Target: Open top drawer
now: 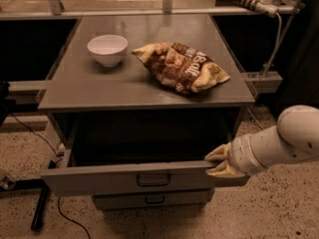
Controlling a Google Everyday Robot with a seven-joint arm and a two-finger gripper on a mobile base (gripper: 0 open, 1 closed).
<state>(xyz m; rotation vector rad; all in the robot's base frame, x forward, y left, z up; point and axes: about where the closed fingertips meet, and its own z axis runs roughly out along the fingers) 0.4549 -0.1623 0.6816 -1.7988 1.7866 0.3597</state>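
— What lies on the square grey metal desk (124, 91)?

— A round white bowl (107, 49) sits toward the desk's back left. A crumpled brown foil snack bag (182, 66) lies just beside it, toward the desk's right half. The two are near each other but apart.

— And the drawer?

— The wide grey metal top drawer (99, 179) hangs directly under the desk's slab and stands pulled well out from the desk's front. A dark cavity shows between its tall front panel and the desk's body. A small black loop handle (153, 179) sits at the middle of that panel, untouched. Below it, tucked closer in under the desk, a narrower grey lower drawer (124, 201) shows its own little handle and looks closed.

— Where is the robot's tan two-finger claw (213, 163)?

— It is off the desk's front right corner, at the right end of the top drawer's front panel. It comes in from the desk's right side on a thick white rounded arm (284, 143). One of the fingers (218, 153) lies over the panel's upper edge on the inner side and the other rests against its outer face. So the claw is narrowed onto the panel, holding it pinched between them.

— Anything beside the desk?

— A black cable (65, 218) trails over the speckled floor at the desk's lower left.
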